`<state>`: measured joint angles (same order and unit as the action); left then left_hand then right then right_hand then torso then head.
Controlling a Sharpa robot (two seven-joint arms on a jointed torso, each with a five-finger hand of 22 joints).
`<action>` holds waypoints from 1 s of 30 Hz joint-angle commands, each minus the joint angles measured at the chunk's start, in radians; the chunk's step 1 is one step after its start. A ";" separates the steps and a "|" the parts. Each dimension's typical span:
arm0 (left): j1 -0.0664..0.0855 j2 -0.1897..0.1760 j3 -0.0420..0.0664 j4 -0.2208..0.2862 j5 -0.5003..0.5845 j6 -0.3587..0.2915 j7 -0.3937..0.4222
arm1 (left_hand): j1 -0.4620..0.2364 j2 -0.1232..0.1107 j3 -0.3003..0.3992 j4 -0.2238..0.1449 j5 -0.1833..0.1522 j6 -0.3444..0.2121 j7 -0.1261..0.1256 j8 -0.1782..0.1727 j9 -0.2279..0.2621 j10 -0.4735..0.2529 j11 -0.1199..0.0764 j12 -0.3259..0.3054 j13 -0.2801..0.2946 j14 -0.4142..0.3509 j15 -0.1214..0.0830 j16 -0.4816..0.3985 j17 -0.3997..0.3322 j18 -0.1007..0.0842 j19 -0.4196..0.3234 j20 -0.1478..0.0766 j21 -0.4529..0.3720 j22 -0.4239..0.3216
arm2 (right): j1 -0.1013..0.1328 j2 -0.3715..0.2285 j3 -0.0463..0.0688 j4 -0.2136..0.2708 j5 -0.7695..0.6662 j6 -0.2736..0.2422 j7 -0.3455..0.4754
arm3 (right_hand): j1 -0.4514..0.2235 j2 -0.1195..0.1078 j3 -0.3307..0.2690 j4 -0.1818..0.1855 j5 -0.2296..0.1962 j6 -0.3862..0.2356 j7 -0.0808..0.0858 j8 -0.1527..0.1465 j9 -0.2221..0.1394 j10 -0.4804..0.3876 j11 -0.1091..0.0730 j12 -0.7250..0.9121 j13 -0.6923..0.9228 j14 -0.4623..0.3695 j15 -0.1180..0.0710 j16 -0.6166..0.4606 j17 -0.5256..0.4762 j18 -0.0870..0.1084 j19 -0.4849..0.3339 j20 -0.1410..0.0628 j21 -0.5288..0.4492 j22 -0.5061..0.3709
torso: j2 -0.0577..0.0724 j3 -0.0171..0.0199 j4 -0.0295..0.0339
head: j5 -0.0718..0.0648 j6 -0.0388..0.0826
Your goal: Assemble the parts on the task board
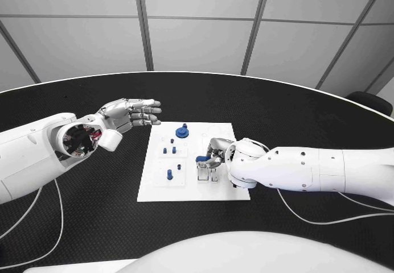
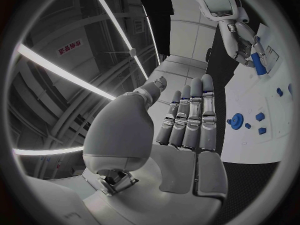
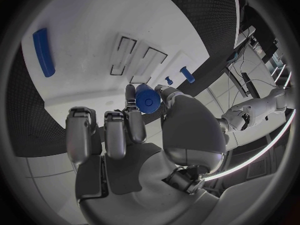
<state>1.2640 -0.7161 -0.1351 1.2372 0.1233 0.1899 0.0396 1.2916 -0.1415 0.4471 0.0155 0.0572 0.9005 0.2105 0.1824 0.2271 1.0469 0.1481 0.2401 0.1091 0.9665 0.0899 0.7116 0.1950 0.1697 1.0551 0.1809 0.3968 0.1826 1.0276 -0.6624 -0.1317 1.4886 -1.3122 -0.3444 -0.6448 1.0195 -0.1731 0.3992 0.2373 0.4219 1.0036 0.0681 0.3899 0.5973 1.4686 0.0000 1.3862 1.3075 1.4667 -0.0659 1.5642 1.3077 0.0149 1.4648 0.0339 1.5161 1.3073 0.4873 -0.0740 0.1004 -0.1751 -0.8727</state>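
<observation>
While L hand (image 1: 131, 113) hangs off the board (image 1: 156, 190), fingers apart, holding nothing, R hand (image 1: 215, 153) pinches a blue part (image 3: 147, 98) above board's slots (image 3: 134, 61).

Bare black table (image 1: 98, 216) around task board (image 1: 156, 190), upright blue parts (image 1: 169, 151) obstructing

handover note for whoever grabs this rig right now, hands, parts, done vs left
Left hand: open, raised off the table beside the task board, holding nothing.
Right hand: over the board, pinching a blue cylinder part above the rectangular slots.
On the board: blue gear at the far end, small blue pegs mid-board, one long blue piece lying flat.
Left: seat the held part; how many others remain I cannot tell.
</observation>
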 commanded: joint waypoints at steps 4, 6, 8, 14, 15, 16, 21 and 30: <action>0.000 0.000 0.000 0.000 0.000 0.003 -0.002 | -0.006 0.000 0.000 0.008 -0.004 -0.009 0.000 -0.003 -0.002 -0.007 0.000 0.005 -0.001 -0.007 0.001 -0.003 0.002 0.011 0.005 0.001 -0.003 -0.001 | -0.002 -0.001 0.000 -0.002 0.000 0.009 0.000 | 0.002 0.008 0.007 -0.001 0.006 0.002 0.000 0.003 0.001 0.019 -0.008 0.003 0.177 0.104 -0.008 0.007 0.263 -0.006 0.100 -0.007 0.005 0.251 | 0.000 0.0001 0.0000 | -0.001 0.000; 0.000 0.000 0.000 0.000 0.000 0.003 -0.002 | -0.006 0.000 0.000 0.008 -0.004 -0.009 0.000 -0.003 -0.002 -0.007 0.000 0.005 -0.001 -0.007 0.001 -0.003 0.002 0.011 0.005 0.001 -0.003 -0.001 | -0.002 -0.002 0.000 -0.001 0.000 0.014 0.000 | 0.002 0.009 0.009 -0.001 0.006 0.002 0.000 0.003 0.001 0.019 -0.008 0.002 0.176 0.104 -0.008 0.007 0.263 -0.006 0.100 -0.007 0.004 0.251 | -0.001 -0.0001 -0.0002 | 0.000 0.000; 0.000 0.000 0.000 0.000 0.000 0.003 -0.002 | -0.006 0.000 0.000 0.008 -0.004 -0.009 0.000 -0.003 -0.002 -0.007 0.000 0.005 -0.001 -0.007 0.001 -0.003 0.002 0.011 0.005 0.001 -0.003 -0.001 | -0.003 -0.003 -0.001 -0.001 0.000 0.019 -0.001 | 0.002 0.009 0.009 -0.001 0.006 0.002 0.000 0.003 0.001 0.019 -0.008 0.002 0.176 0.104 -0.008 0.007 0.263 -0.006 0.100 -0.007 0.004 0.251 | -0.001 -0.0001 -0.0008 | -0.001 0.000; 0.000 0.001 0.000 -0.001 0.000 0.005 -0.003 | -0.008 0.000 -0.001 0.010 -0.004 -0.010 0.000 -0.003 -0.002 -0.007 0.000 0.005 -0.001 -0.008 0.001 -0.003 0.002 0.011 0.005 0.002 -0.004 -0.002 | -0.007 -0.003 -0.001 -0.001 0.000 0.034 -0.002 | 0.002 0.010 0.010 -0.001 0.006 0.002 0.000 0.003 0.001 0.019 -0.008 0.002 0.176 0.104 -0.008 0.007 0.263 -0.006 0.100 -0.007 0.005 0.251 | 0.000 0.0008 -0.0006 | -0.001 0.000; 0.000 0.001 0.000 -0.001 0.000 0.005 -0.003 | -0.008 0.000 -0.001 0.010 -0.004 -0.010 0.000 -0.003 -0.002 -0.007 0.000 0.005 -0.001 -0.008 0.001 -0.003 0.002 0.011 0.005 0.002 -0.004 -0.002 | -0.008 -0.003 -0.001 -0.002 0.000 0.037 -0.002 | 0.002 0.010 0.010 -0.001 0.006 0.002 0.000 0.003 0.001 0.019 -0.008 0.002 0.176 0.104 -0.008 0.007 0.263 -0.006 0.100 -0.007 0.005 0.251 | 0.000 0.0008 -0.0006 | -0.001 0.000; 0.000 0.001 0.000 -0.001 0.000 0.005 -0.003 | -0.008 0.000 -0.001 0.010 -0.004 -0.010 0.000 -0.003 -0.002 -0.007 0.000 0.005 -0.001 -0.008 0.001 -0.003 0.002 0.011 0.005 0.002 -0.004 -0.002 | -0.008 -0.003 -0.001 -0.002 0.000 0.039 -0.002 | 0.002 0.010 0.010 -0.001 0.006 0.002 0.000 0.003 0.001 0.019 -0.008 0.002 0.176 0.104 -0.008 0.007 0.263 -0.006 0.100 -0.007 0.005 0.251 | 0.000 0.0006 -0.0005 | -0.002 0.000; 0.000 0.001 0.000 -0.001 0.000 0.005 -0.003 | -0.008 0.000 -0.001 0.010 -0.004 -0.010 0.000 -0.003 -0.002 -0.007 0.000 0.005 -0.001 -0.008 0.001 -0.003 0.002 0.011 0.005 0.002 -0.004 -0.002 | -0.009 -0.003 -0.002 0.001 0.000 0.051 -0.003 | 0.002 0.010 0.011 -0.001 0.006 0.002 0.000 0.003 0.001 0.019 -0.008 0.002 0.176 0.104 -0.008 0.007 0.263 -0.005 0.100 -0.007 0.004 0.251 | 0.000 0.0002 0.0003 | -0.002 0.000; 0.000 0.001 0.000 0.000 -0.001 0.004 -0.004 | -0.008 0.000 -0.001 0.010 -0.004 -0.010 0.000 -0.003 -0.002 -0.007 0.000 0.005 -0.001 -0.008 0.001 -0.003 0.002 0.011 0.005 0.002 -0.004 -0.002 | -0.010 0.000 -0.003 0.002 0.000 0.058 -0.002 | -0.034 0.000 0.008 0.011 -0.028 -0.001 0.002 0.007 0.001 0.017 -0.005 -0.001 0.174 0.104 -0.006 0.007 0.263 -0.005 0.099 -0.007 0.002 0.250 | 0.001 0.0003 0.0004 | -0.002 0.000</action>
<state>1.2639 -0.7152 -0.1351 1.2369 0.1227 0.1949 0.0360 1.2916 -0.1415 0.4457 0.0224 0.0572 0.9005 0.2105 0.1824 0.2264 1.0469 0.1481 0.2401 0.1091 0.9665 0.0899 0.7116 0.1959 0.1696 1.0551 0.1809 0.3968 0.1819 1.0174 -0.6623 -0.1343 1.4906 -1.3122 -0.2873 -0.6470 0.9968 -0.1745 0.4092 0.2414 0.4007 1.0001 0.0716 0.3937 0.5979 1.4686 0.0000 1.3862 1.3074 1.4667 -0.0658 1.5642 1.3075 0.0149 1.4649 0.0339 1.5160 1.3073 0.4876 -0.0738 0.1004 -0.1774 -0.8727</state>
